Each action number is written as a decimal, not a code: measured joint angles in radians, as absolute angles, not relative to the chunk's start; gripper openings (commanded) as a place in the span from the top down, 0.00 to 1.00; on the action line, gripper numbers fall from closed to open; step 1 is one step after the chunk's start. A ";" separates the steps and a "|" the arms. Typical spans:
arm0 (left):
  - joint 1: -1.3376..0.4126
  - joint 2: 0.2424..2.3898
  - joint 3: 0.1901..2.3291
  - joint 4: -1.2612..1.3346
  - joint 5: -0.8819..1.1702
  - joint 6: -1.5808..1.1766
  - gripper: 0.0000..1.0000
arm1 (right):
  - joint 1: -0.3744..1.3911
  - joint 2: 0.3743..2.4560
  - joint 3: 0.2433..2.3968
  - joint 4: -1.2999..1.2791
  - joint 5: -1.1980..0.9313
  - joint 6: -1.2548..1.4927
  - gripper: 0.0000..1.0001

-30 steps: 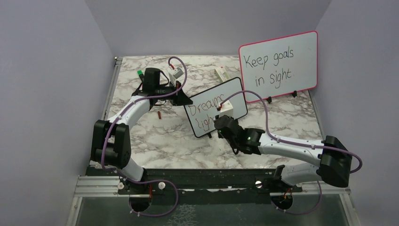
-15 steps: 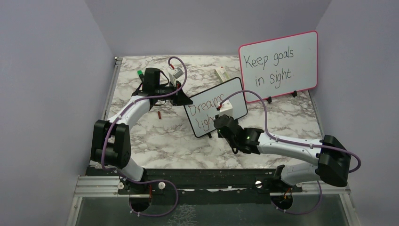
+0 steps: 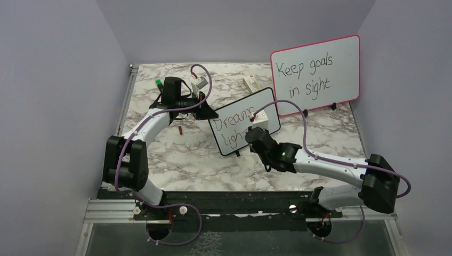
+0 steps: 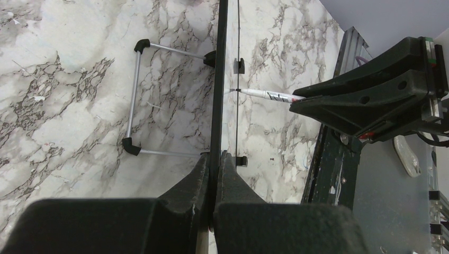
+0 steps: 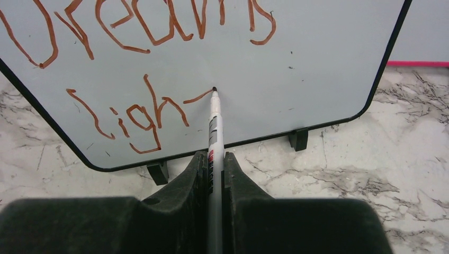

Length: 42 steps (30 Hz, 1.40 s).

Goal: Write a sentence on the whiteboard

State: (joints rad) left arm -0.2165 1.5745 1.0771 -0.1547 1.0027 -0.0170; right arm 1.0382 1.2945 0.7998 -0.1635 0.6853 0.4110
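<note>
The black-framed whiteboard (image 3: 266, 104) stands tilted at mid-table on small black feet. My left gripper (image 3: 205, 111) is shut on its left edge; in the left wrist view the frame (image 4: 218, 79) runs edge-on between the fingers of that gripper (image 4: 213, 159). My right gripper (image 5: 213, 159) is shut on a white marker (image 5: 214, 127). The marker's tip touches the whiteboard (image 5: 296, 63) at the end of a short stroke. The sentence (image 5: 159, 100) in red reads "Dreams" over "ligh" plus that stroke. From above, the right gripper (image 3: 255, 133) hides the board's lower middle.
A larger pink-framed board (image 3: 317, 74) with black writing stands behind on the right. A small red cap (image 3: 180, 129) lies left of the whiteboard. A green-capped marker (image 3: 158, 84) and a white block (image 3: 250, 82) lie at the back. A wire stand (image 4: 135, 100) props the board behind.
My right gripper has moved slightly right along the board with the marker, uncovering more of the lower word. The left arm and the board have stayed put.
</note>
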 measured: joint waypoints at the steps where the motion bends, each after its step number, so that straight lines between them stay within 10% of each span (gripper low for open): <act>1: -0.216 1.575 1.077 -0.155 1.003 -0.017 1.00 | 1.037 1.292 0.800 -0.163 0.686 0.411 0.99; 42: -0.216 1.575 1.077 -0.155 1.002 -0.017 1.00 | 1.037 1.302 0.799 -0.161 0.637 0.413 0.99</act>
State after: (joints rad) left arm -0.2165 1.5753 1.0771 -0.1547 1.0019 -0.0170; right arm 1.0374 1.3018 0.7994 -0.1612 0.6369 0.4133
